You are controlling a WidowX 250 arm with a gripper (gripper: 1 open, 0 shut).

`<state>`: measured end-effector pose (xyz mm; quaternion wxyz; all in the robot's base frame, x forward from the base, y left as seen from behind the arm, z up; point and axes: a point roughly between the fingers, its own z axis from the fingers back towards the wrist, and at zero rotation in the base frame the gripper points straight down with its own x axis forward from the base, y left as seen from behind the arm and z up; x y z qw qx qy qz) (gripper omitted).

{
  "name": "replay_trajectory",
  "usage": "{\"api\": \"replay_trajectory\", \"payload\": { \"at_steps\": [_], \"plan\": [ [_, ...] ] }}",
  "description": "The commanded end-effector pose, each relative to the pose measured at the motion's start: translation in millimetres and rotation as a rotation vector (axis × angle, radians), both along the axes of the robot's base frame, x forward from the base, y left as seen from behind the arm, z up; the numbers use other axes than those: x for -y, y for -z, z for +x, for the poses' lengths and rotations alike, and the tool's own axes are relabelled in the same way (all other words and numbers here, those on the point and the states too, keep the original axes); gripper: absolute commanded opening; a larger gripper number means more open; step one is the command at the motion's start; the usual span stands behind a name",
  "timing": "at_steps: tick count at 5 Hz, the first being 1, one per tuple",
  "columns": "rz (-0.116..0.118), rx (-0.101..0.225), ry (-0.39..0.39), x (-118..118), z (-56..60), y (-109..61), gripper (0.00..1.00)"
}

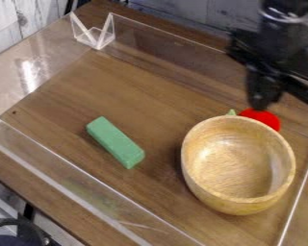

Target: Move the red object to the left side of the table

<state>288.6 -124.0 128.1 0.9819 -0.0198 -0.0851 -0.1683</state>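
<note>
1. The gripper (268, 99) hangs just above the red object (262, 119), fingers open and holding nothing;
2. the red object sits behind the wooden bowl (239, 163), at the table's (66, 96) right side;
3. it seems the approach step; next the fingers must descend around it and close.

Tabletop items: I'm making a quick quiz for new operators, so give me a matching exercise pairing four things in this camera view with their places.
Things:
1. small red rounded toy
2. green rectangular block
3. round wooden bowl
4. black claw

Places:
A. left of the bowl, lying flat on the wood-grain table
B. front right, the largest item
C. just behind the bowl's far rim
D. directly above the red toy, pointing down

Pairs: 1-C, 2-A, 3-B, 4-D
</note>
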Motion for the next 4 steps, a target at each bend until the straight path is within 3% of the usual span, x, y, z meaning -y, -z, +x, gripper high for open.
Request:
{"api": "replay_trajectory", "payload": {
  "at_steps": [1,4],
  "plan": [
    [-0.014,0.044,0.032,3.6,10.5,-19.9,0.0],
    [0.037,-0.001,0.062,-20.2,11.4,-22.1,0.0]
  ]
}}
